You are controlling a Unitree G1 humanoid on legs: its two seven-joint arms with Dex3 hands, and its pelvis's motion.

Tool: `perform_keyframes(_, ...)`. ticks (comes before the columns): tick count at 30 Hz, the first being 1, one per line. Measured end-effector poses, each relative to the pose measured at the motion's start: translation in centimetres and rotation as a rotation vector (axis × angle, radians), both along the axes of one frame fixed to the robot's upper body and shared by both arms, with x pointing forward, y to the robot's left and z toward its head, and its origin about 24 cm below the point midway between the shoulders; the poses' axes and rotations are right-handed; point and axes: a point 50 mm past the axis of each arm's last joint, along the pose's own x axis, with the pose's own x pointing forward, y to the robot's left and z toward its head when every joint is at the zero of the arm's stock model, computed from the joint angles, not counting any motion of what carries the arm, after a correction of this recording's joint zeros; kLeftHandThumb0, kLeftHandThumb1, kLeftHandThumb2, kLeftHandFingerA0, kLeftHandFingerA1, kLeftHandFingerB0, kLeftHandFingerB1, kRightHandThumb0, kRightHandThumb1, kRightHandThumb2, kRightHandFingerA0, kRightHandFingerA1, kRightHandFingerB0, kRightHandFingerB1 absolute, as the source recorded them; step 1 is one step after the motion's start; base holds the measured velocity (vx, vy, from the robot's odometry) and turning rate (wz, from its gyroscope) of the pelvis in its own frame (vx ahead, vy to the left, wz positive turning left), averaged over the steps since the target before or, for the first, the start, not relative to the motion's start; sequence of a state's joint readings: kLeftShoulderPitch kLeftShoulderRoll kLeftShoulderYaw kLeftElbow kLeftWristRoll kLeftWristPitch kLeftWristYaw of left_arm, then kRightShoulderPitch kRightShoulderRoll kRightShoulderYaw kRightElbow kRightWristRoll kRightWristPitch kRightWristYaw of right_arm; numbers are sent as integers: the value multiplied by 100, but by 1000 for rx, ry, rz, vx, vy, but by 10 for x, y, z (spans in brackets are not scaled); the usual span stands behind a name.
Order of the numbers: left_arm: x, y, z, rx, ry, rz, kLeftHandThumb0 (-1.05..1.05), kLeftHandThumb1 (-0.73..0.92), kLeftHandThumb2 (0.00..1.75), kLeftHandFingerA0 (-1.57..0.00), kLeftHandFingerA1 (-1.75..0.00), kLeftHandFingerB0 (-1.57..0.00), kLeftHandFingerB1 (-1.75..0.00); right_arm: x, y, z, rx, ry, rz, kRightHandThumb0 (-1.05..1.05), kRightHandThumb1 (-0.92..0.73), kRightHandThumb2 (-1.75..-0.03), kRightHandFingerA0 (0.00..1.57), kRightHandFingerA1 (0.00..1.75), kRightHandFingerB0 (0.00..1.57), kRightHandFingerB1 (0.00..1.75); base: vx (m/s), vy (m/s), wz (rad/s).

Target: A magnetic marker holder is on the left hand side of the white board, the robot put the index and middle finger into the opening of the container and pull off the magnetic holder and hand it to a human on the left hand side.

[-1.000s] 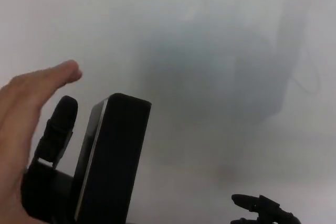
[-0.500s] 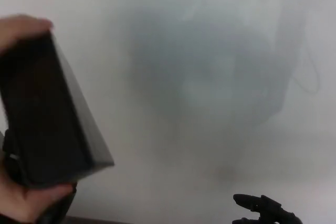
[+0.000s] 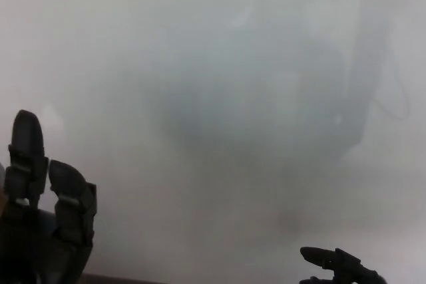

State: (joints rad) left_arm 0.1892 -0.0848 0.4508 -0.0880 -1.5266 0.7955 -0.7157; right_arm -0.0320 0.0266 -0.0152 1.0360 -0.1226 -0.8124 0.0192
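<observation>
The whiteboard (image 3: pixel 219 98) fills the head view with a dim grey reflection on it. My left hand (image 3: pixel 41 214) is at the lower left in front of the board, its black fingers (image 3: pixel 25 154) pointing up and apart, holding nothing. The black marker holder is out of view, as is the person's hand. Only the fingertips of my right hand (image 3: pixel 339 267) show at the bottom right edge, spread and holding nothing.
A thin dark line (image 3: pixel 393 101) runs on the board at the right. The board's lower edge (image 3: pixel 120 279) shows as a dark strip at the bottom left.
A person's hand took the black holder off my left hand, lifted it up and left, and carried it out of view. My left hand now stands empty with fingers up. The right hand stayed put.
</observation>
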Motion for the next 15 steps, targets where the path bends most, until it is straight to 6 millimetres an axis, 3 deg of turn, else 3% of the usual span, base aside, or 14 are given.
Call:
perform_keyframes(5, 2, -2, -30, 33, 140, -15, -104, 65, 101, -39, -50, -10, -37, 0, 2, 0, 3, 0, 4, -57, -75, -63, 82, 49, 64, 45, 0, 0, 0)
perform_keyframes(6, 2, -2, -34, 43, 161, -16, -87, 58, 94, -35, -51, -16, -39, 0, 2, 0, 4, 0, 5, -58, -75, -63, 81, 50, 65, 45, 0, 0, 0)
perform_keyframes(7, 3, -3, -42, 60, 200, -18, -87, 58, 94, -35, -51, -16, -39, 0, 3, 0, 4, 0, 6, -58, -75, -63, 81, 50, 65, 45, 0, 0, 0)
perform_keyframes(8, 3, -3, -42, 60, 200, -18, -85, 70, 62, -46, -41, -25, -29, 0, 3, 0, 4, 0, 6, -57, -74, -62, 81, 50, 65, 45, 0, 0, 0)
perform_keyframes(10, 3, -4, -54, 91, 257, -17, -80, 62, 60, -52, -46, -28, -30, 0, 3, 0, 5, 0, 7, -57, -75, -63, 81, 50, 65, 45, 0, 0, 0)
perform_keyframes(15, 0, -10, -80, 203, 397, -34, -84, 67, 61, -47, -43, -27, -30, 1, 4, 0, 6, -2, 11, -57, -75, -63, 81, 50, 65, 45, 0, 0, 0)
